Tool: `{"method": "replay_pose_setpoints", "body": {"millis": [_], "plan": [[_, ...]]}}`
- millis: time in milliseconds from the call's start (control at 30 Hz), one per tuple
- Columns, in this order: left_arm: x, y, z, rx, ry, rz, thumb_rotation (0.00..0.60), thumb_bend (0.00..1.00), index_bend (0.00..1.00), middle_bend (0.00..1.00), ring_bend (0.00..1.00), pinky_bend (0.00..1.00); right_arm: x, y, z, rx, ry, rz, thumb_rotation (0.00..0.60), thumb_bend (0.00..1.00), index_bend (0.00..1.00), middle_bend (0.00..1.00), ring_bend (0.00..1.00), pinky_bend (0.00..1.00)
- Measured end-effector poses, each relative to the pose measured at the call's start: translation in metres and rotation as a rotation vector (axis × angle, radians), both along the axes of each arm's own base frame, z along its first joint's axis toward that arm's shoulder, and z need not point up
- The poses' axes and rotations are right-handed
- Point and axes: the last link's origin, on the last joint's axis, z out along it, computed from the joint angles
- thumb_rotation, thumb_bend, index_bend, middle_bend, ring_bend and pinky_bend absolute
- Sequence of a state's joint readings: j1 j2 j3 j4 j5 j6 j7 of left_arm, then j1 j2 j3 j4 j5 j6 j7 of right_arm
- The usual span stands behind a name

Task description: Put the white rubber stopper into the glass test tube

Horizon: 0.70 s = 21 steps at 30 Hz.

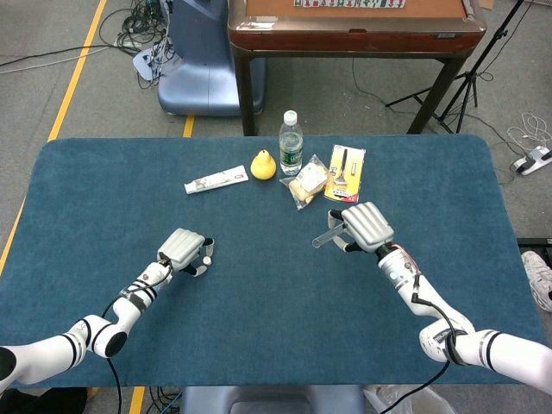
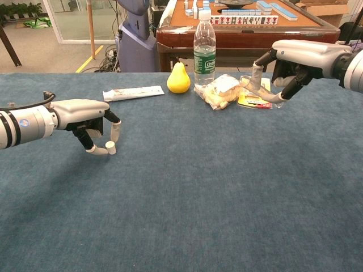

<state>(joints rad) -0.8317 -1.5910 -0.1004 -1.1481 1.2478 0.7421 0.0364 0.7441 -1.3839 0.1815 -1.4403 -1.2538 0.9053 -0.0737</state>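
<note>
1. While the left hand [image 2: 91, 122] curls over the white rubber stopper [image 2: 110, 148], its fingertips are beside the small plug on the blue surface [image 2: 198, 192]; the grip looks not yet closed on it.
2. The right hand [image 2: 286, 68] holds the glass test tube [image 2: 258, 90] aloft and tilted, fingers wrapped round one end, the free end slanting toward the left hand; the two hands are well apart.
3. The stopper is likely light, slightly springy and grippy, so it should be taken by its sides, leaving one end free to enter the tube.
4. The tube is probably thin-walled, slick and breakable; a hold near the mouth, gentle and steady, seems wisest.
5. Toward the far edge of the surface lie a toothpaste tube [image 1: 216, 180], a yellow pear [image 1: 263, 164], a water bottle [image 1: 291, 143], a bag of snacks [image 1: 307, 183] and a yellow packet [image 1: 346, 173].
6. Beyond stand a wooden table [image 1: 345, 26] and floor cables [image 1: 129, 26].
</note>
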Motion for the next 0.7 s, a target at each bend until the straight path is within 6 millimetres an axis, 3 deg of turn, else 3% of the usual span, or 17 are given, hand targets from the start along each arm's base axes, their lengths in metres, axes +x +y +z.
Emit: {"method": "replay_pose_setpoints", "body": {"millis": [700], "plan": [[0.0012, 0.0045, -0.0027, -0.005, 0.006, 0.015, 0.6, 0.28, 0.51, 1.0, 1.0, 1.0, -0.0028, -0.0005, 0.0003, 0.0, 0.002, -0.007, 0.6, 0.45, 0.89, 1.0, 1.0, 1.0]]}}
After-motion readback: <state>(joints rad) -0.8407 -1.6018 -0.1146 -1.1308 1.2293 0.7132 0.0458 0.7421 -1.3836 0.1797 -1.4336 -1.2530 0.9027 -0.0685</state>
